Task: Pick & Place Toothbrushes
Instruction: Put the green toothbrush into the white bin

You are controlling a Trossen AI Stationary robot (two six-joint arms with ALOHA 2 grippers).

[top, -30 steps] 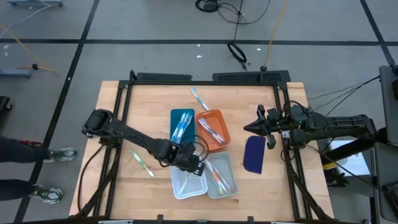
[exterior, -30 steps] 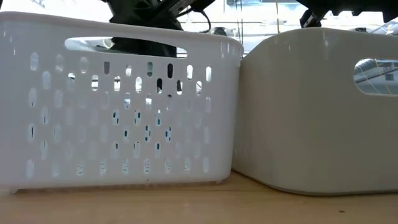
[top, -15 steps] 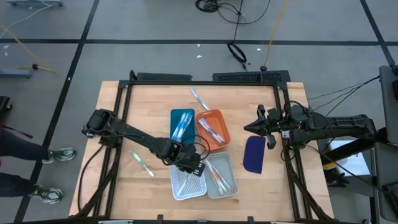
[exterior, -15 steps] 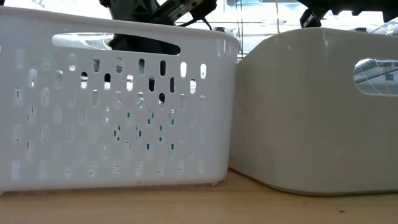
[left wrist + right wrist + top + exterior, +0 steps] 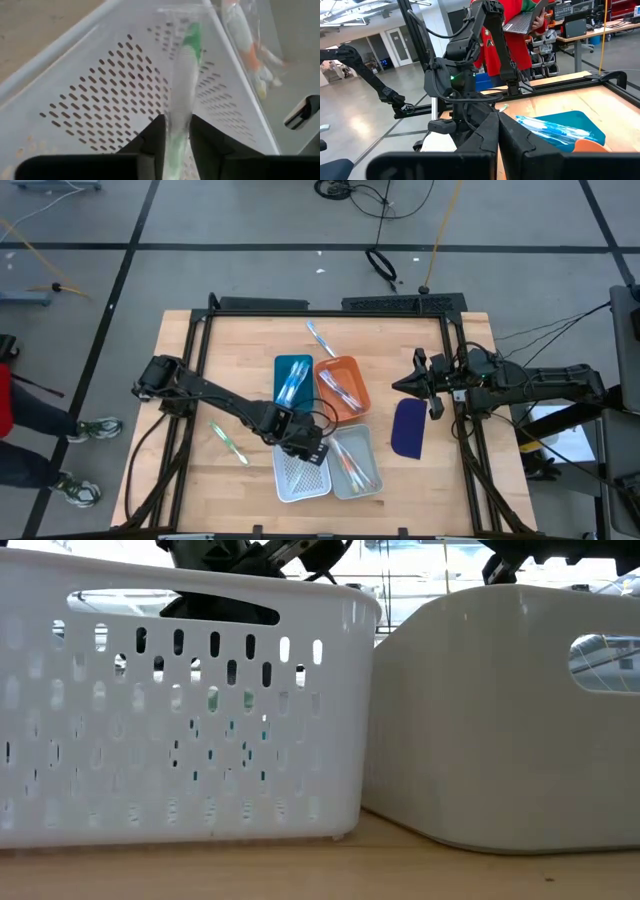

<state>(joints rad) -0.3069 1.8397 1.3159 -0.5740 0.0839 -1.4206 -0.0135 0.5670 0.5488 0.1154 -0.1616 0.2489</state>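
A green toothbrush (image 5: 186, 65) in a clear wrap slants down into the white perforated basket (image 5: 279, 478), its head end near the basket's far corner. My left gripper (image 5: 307, 447) hangs over the basket's far edge, opening around this toothbrush. More toothbrushes lie in the grey tray (image 5: 378, 478), the orange tray (image 5: 350, 363) and the teal tray (image 5: 280, 366). One loose toothbrush (image 5: 228, 442) lies on the table to the left, another (image 5: 320, 338) near the far edge. My right gripper (image 5: 396, 387) waits shut at the table's right side, holding nothing. My left gripper (image 5: 177, 124) has the wrapped toothbrush's handle (image 5: 178, 112) between its two fingers, which lie across it and slant down from above. The green head end (image 5: 192, 36) reaches down into the basket. Whether that end rests on the basket I cannot tell.
A dark blue flat oblong piece (image 5: 408, 428) lies on the table below my right gripper. In the low view the basket's wall (image 5: 200, 770) and the grey tray's wall (image 5: 500, 710) fill the picture. A person in red (image 5: 515, 30) stands beyond the table's left side.
The white perforated basket has slid a little beside the grey tray, as the low view shows. Green now shows through the basket's holes there. My left gripper has stayed over the basket's far edge.
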